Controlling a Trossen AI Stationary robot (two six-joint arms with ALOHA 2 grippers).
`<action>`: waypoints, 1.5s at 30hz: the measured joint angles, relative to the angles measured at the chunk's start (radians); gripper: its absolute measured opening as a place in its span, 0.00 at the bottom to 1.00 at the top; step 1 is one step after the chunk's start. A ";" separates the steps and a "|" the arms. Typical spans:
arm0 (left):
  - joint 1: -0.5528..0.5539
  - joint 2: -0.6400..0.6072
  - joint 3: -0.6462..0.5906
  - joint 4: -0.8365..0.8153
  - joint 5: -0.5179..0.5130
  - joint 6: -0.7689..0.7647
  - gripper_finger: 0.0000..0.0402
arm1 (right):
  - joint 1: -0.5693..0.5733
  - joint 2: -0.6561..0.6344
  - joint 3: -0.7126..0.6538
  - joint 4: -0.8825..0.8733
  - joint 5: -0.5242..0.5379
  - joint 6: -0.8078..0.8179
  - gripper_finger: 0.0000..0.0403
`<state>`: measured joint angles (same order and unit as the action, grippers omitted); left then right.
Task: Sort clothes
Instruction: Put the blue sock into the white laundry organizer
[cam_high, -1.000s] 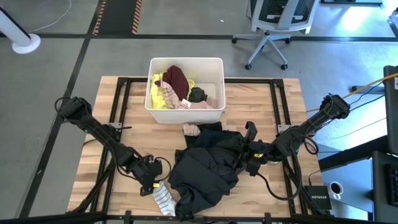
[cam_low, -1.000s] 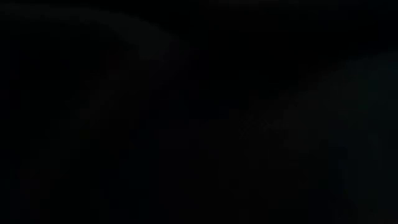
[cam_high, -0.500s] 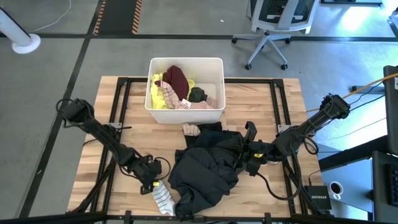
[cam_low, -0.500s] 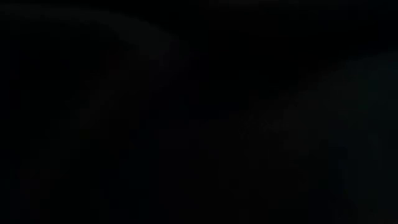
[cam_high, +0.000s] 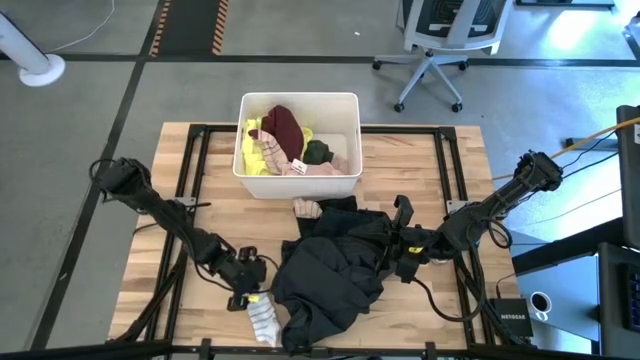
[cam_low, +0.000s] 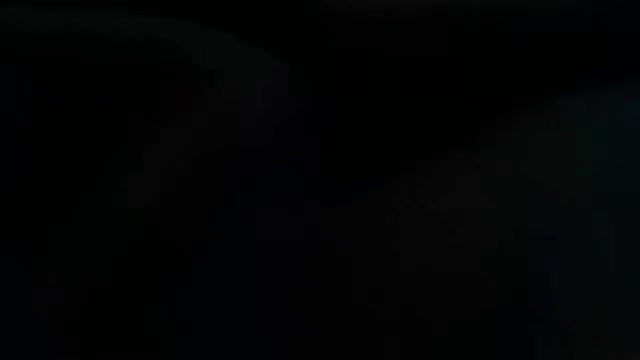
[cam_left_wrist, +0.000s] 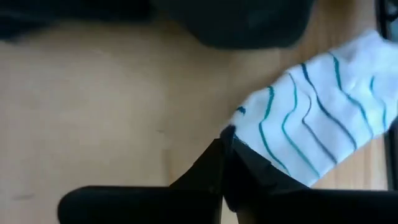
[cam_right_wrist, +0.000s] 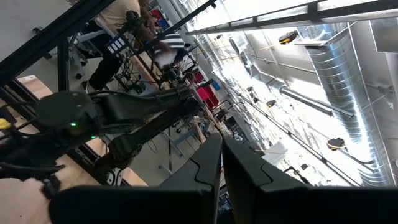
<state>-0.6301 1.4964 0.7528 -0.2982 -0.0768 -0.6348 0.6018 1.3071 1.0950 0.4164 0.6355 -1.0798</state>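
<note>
Looking straight down, the high view shows a wooden bench (cam_high: 200, 215) with a black frame, standing on a grey floor (cam_high: 100, 90) with an office chair (cam_high: 440, 40) beyond its far edge. A white bin (cam_high: 350, 110) at the far middle of the bench holds a maroon garment (cam_high: 284, 128), neon yellow cloth (cam_high: 258, 158), a dark green piece (cam_high: 318, 152) and a pale pink piece (cam_high: 330, 168). A large dark heap of clothes (cam_high: 330, 270) covers the near middle of the bench, and a striped sock (cam_high: 264, 320) lies at its near left edge. The left arm reaches low across the bench, its left claw (cam_high: 254, 297) at the sock's upper end; the right arm stretches in from the right side with the right claw (cam_high: 397, 240) held high above the dark heap. The low view is wholly dark and shows nothing. The left wrist view shows bare wood, the white sock with teal stripes, and dark cloth beyond it; the claw's two fingers (cam_left_wrist: 245, 171) are pressed together with the sock's edge touching their tips, though whether cloth is pinched between them cannot be told. The right wrist view looks up into the room, where a black frame, ceiling ducts (cam_right_wrist: 336, 56) and a person (cam_right_wrist: 112, 43) far off appear; its claw's fingers (cam_right_wrist: 249, 168) stand closed, nothing seen between them.
</note>
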 joint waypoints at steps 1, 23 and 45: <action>0.013 -0.013 0.020 -0.042 -0.016 0.025 0.01 | 0.000 0.000 0.000 0.000 0.000 0.000 0.08; 0.251 -0.482 0.309 -0.112 -0.353 0.523 0.01 | 0.000 0.000 0.000 0.000 0.000 0.001 0.08; 0.659 -0.561 0.298 0.061 -0.378 0.723 0.01 | 0.000 0.000 0.000 -0.008 0.000 0.011 0.08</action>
<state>0.0287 0.9352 1.0507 -0.2371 -0.4549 0.0887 0.6015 1.3071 1.0950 0.4080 0.6353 -1.0687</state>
